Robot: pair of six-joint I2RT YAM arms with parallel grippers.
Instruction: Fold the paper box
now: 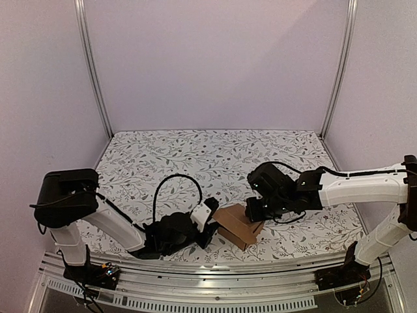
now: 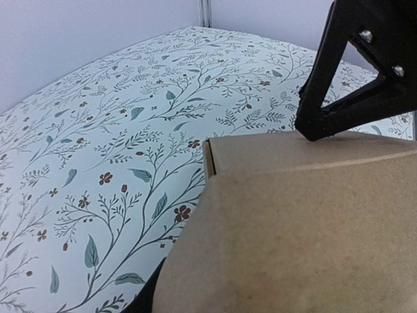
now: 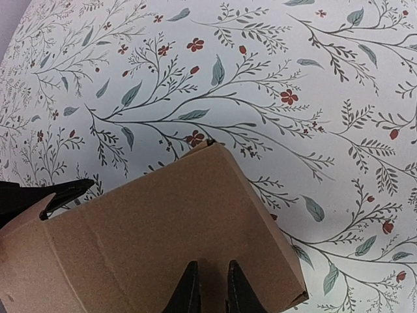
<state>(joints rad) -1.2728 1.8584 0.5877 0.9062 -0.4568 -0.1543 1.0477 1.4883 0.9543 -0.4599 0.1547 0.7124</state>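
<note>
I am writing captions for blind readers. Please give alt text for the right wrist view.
A brown paper box lies on a white table cover with a floral print, filling the lower left of the picture. The right gripper shows two black fingertips, nearly together, over the box at the bottom edge.

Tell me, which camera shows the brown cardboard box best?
The top camera: only it shows almost the whole brown cardboard box, though small. The right wrist view shows its top close up, cut off; the left wrist view, just one corner.
</note>
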